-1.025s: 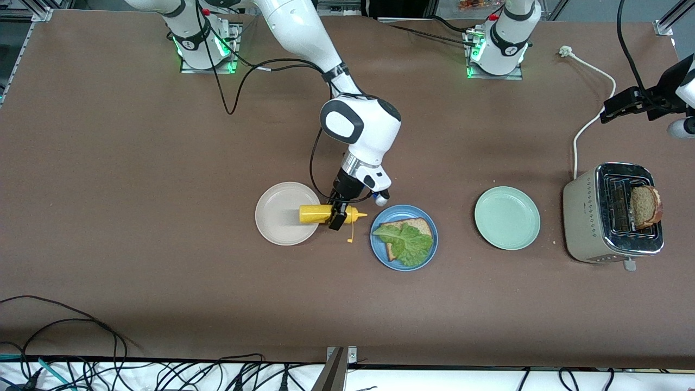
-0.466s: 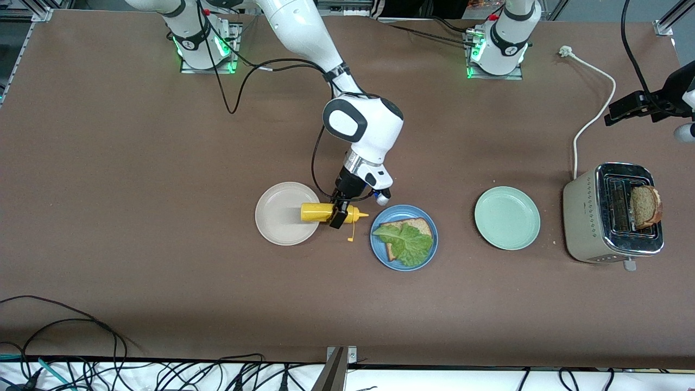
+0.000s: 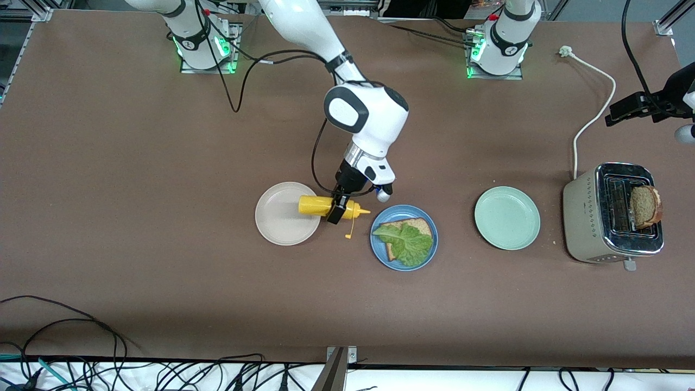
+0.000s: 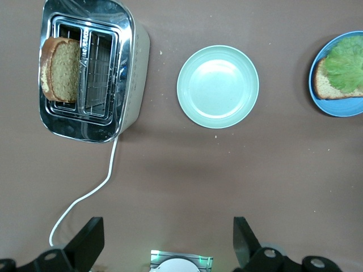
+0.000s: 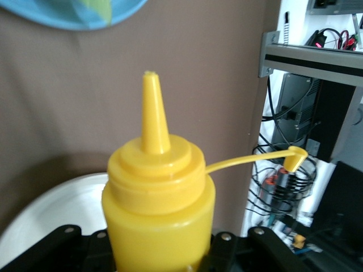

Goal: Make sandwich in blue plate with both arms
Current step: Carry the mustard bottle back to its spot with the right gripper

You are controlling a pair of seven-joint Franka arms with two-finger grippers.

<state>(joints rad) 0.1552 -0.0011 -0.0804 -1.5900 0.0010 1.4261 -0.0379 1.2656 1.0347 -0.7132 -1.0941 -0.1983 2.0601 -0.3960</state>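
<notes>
Right gripper [image 3: 337, 210]: clamped on the yellow squeeze bottle [image 3: 324, 206], holding it on its side in the air over the edge of the cream-white plate [image 3: 283, 217], nozzle pointing toward the blue plate [image 3: 380, 247]; the bottle's cap hung loose on its tether.
Left gripper [image 4: 167, 249]: fingers spread wide with nothing between them, up in the air at the left arm's end of the table, above the bare table beside the toaster [image 3: 592, 217]; this arm waited.
Blue plate: on the table between the cream-white plate and the pale green plate [image 3: 507, 218], slightly nearer the front camera than both.
Sandwich so far: one slice of brown toast [image 3: 421, 225] lay on the blue plate with a green lettuce leaf [image 3: 407, 243] on top of it.
Second toast slice [image 3: 645, 206]: stood upright in a slot of the toaster.
Toaster cord [image 3: 592, 117]: white, trailing over the table to an unplugged plug.
</notes>
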